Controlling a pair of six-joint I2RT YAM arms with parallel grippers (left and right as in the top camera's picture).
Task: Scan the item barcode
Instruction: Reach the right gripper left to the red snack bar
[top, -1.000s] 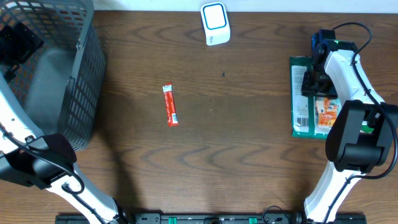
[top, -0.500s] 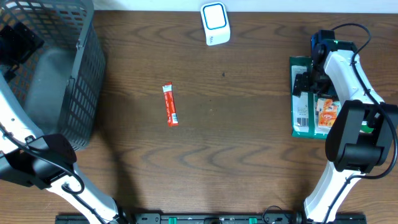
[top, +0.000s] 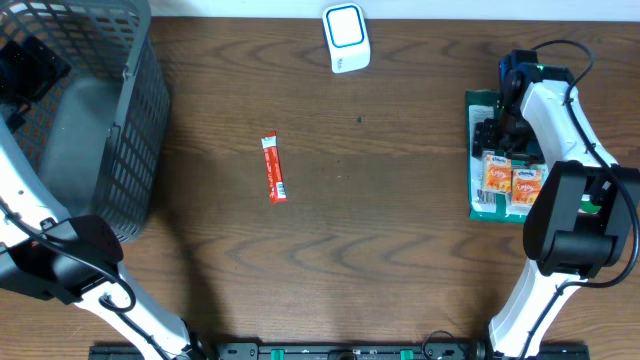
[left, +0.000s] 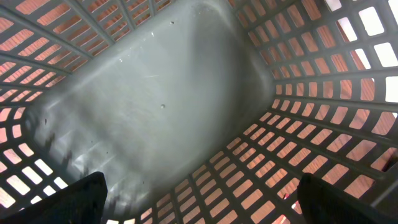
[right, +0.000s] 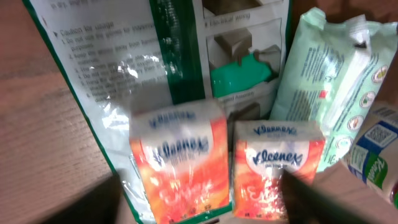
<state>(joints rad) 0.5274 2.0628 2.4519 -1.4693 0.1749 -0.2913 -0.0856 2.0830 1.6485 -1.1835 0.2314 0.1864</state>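
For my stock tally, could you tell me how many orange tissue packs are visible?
2: one orange tissue pack beside another, both on the green-and-white plastic package; others may be hidden.

Two orange Kleenex packs (right: 177, 162), side by side.
I see them lying on a green packet (right: 155, 56), between my right fingers (right: 323, 202).

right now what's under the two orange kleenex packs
The two Kleenex packs lie on a flat green and white package with printed instructions. The part of its print beneath them is covered.
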